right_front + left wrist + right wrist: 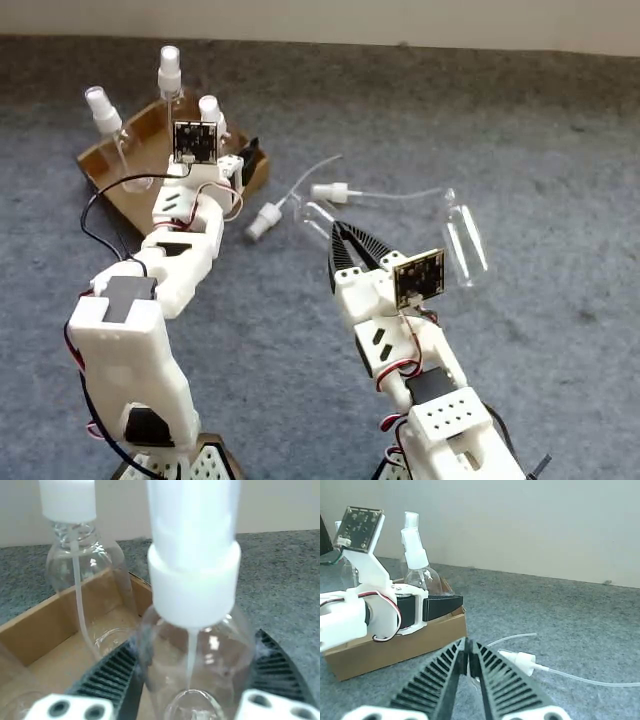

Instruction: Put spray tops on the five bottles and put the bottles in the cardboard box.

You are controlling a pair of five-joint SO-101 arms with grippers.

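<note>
Describer: Nearest the left wrist camera, a clear bottle (192,580) with a white spray top sits between the black ridged jaws of the left gripper (197,645), which press against its sides.

Listener: Where is that bottle on the table?

Describer: At the corner of the cardboard box (100,165) closest to the right arm. I cannot tell whether it rests on the box floor. A second topped bottle (170,75) and a third topped bottle (108,125) stand upright in the box beyond it.

Listener: And the other arm?

Describer: The right gripper (468,650) is low over the grey carpet (520,120), its jaws closed tip to tip with nothing between them. Just past the tips lies a loose spray top (520,658) with a long thin tube. Another spray top (265,220) lies between the box and that gripper. An uncapped clear bottle (465,240) lies on its side beside the right arm, well apart from the box.
</note>
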